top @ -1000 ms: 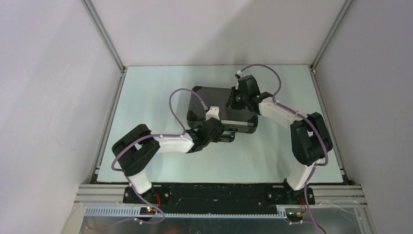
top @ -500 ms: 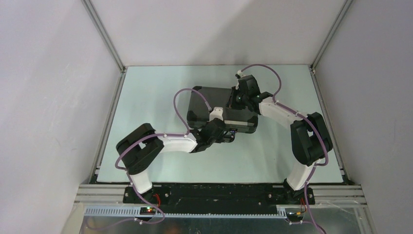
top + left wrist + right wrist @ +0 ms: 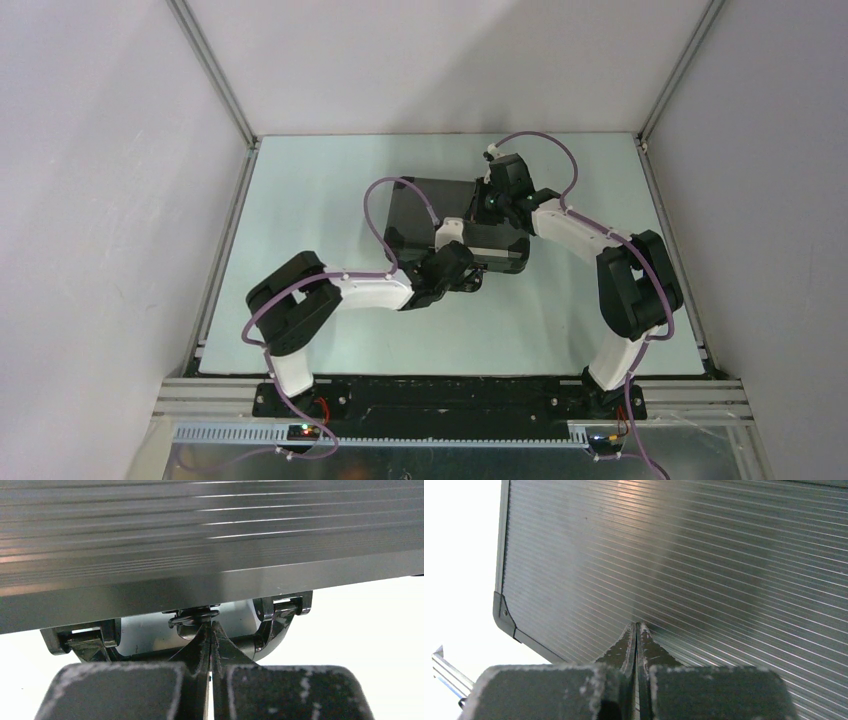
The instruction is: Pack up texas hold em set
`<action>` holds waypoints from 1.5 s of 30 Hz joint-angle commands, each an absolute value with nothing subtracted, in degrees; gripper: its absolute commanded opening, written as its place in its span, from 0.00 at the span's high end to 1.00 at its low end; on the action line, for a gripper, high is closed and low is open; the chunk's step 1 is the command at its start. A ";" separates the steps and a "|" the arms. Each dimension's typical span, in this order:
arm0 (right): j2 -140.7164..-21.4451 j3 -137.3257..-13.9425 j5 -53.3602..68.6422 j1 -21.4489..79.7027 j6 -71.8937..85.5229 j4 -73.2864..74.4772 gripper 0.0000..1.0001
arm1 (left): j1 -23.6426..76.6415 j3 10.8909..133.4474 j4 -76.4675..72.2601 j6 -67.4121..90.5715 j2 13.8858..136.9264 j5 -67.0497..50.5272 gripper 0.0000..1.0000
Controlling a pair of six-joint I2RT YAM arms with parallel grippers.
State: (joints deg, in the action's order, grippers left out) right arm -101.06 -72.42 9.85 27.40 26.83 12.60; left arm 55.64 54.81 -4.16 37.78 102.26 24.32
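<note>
The black briefcase (image 3: 455, 200) lies flat and closed on the tabletop (image 3: 320, 200), around the middle of its far half, with its handle side facing the near edge. With the lid down, nothing inside can be seen.

The left gripper (image 3: 470, 275) is at the case's near side. In the left wrist view its fingers are pressed together, and the tips (image 3: 210, 625) meet at a small metal fitting (image 3: 192, 617) under the front wall, between the two brackets of the handle (image 3: 272, 625).

The right gripper (image 3: 488, 208) is over the right part of the ribbed lid (image 3: 699, 555). Its fingers are also together, with the tips (image 3: 636, 626) against the ridged surface, inward from a black corner cap (image 3: 504, 612).
</note>
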 commanded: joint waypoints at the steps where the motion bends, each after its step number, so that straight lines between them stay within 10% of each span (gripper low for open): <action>1: -101.63 -71.29 8.51 27.22 25.53 17.32 1.00 | 53.81 56.02 3.92 36.89 104.37 37.71 1.00; 25: -100.95 -71.28 7.29 27.27 24.16 19.01 1.00 | 50.84 54.48 2.66 43.45 110.09 38.22 1.00; 45: -101.45 -71.28 7.21 27.12 24.69 17.81 1.00 | 55.37 40.06 4.53 37.42 72.27 35.98 1.00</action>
